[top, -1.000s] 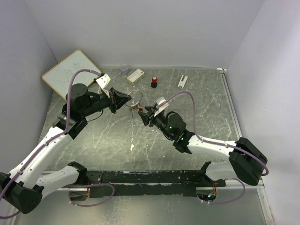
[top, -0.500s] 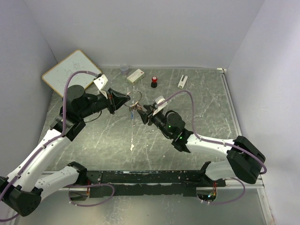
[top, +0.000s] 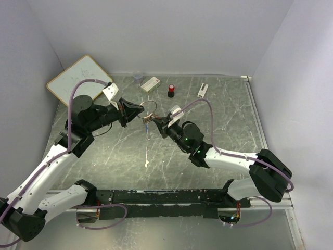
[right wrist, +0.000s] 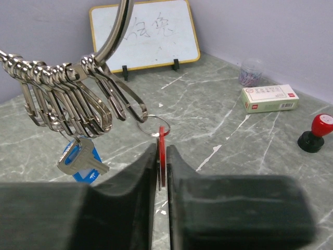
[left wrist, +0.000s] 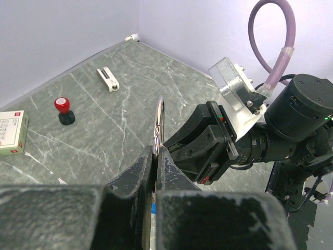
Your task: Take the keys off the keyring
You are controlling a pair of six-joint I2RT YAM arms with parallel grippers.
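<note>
Right gripper: fingers pressed narrow on the red-headed key, which sits edge-on between them at lower centre of the right wrist view. The key's head links upward through a small split ring to one of a row of silvery clips, all threaded on the keyring, whose arc rises to the upper left of that frame. Left gripper: fingers closed tight on the lower rim of the keyring, holding it upright at centre of the left wrist view, with the right gripper just beside it on the right. In the top view the two grippers meet above the table, at centre frame, the ring between them and clear of the surface. Progress, as judged: nothing is off yet. The red-headed key is gripped but stays linked, and a blue-headed key with a silvery key lying over it hangs from another clip at lower left. All removal remains. Not readable: total key count, since the clip row is cut off at the left edge; the top of the ring, which is out of frame; the ring's bottom, hidden in the left fingers; and where the split ring opens. The top view is too small to show the keys singly.
</note>
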